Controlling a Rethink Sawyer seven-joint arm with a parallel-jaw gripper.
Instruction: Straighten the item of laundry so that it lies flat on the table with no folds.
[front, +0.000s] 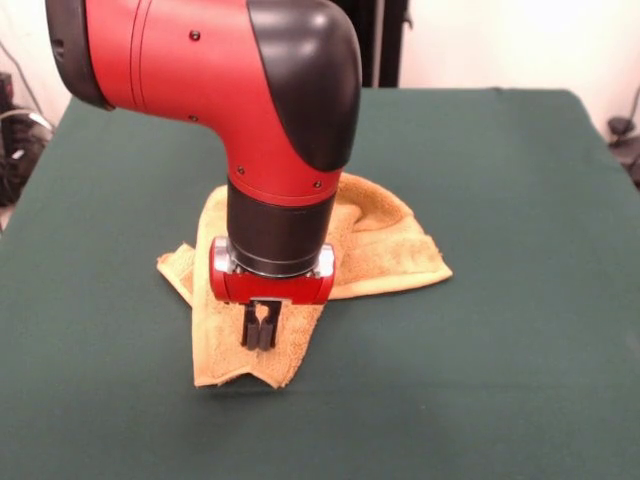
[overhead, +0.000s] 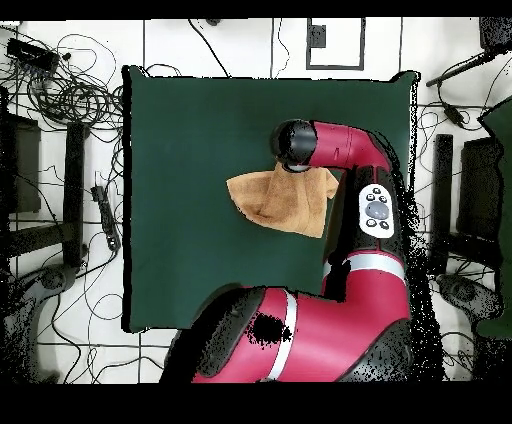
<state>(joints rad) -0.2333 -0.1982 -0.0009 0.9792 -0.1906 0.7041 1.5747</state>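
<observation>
Rumpled towel (front: 375, 250) mid-table (front: 520, 360), green margins all around

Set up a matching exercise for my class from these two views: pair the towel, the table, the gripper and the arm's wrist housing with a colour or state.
1 towel
2 table
3 gripper
4 wrist housing

a dark green cloth cover
b red shell
c rumpled and folded, yellow-orange
d black fingers close together over the towel

Pairs: 1-c, 2-a, 3-d, 4-b
</observation>
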